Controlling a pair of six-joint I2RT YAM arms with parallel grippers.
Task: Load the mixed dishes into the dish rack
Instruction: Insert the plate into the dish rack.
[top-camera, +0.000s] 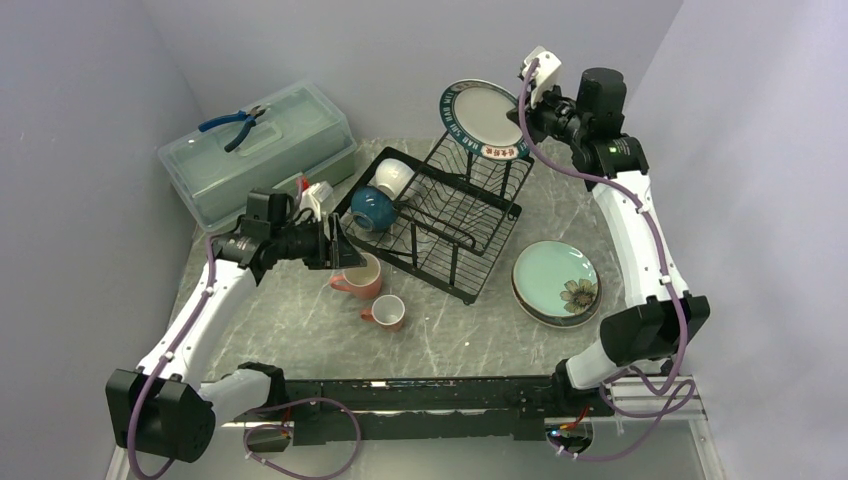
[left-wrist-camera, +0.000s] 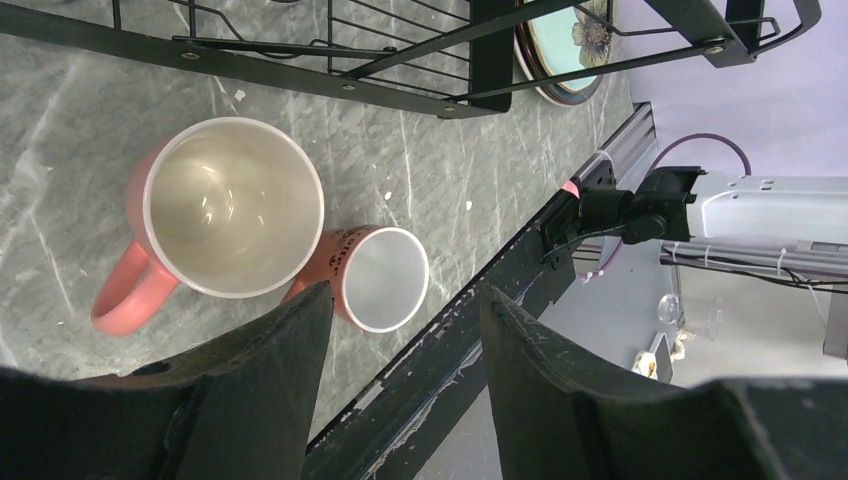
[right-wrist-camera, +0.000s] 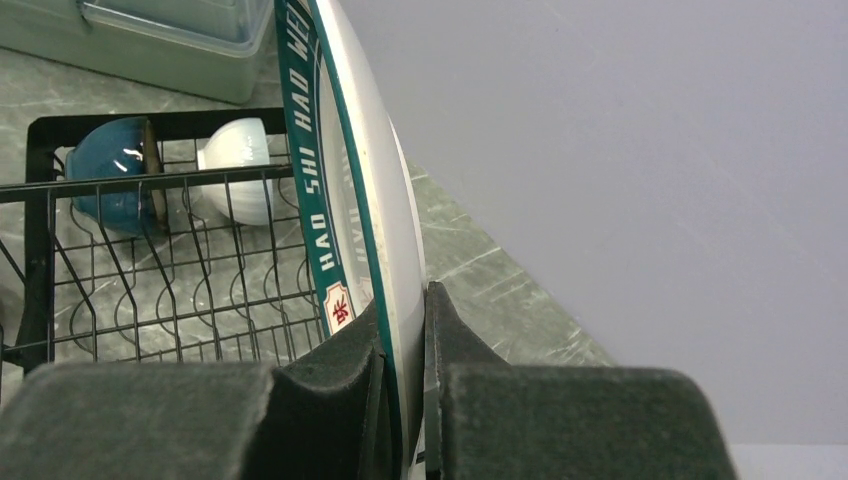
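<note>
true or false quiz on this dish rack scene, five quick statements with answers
1. The right gripper is clamped on the rim of the white plate. True.
2. A blue bowl and a white bowl are in the dish rack. True.
3. Both pink mugs sit in the rack. False: the larger mug and the smaller mug stand on the table beside it.
4. The left gripper grips the larger mug. False: it is open above the mugs, holding nothing.
5. Pliers lie on the plastic box. True.
</note>
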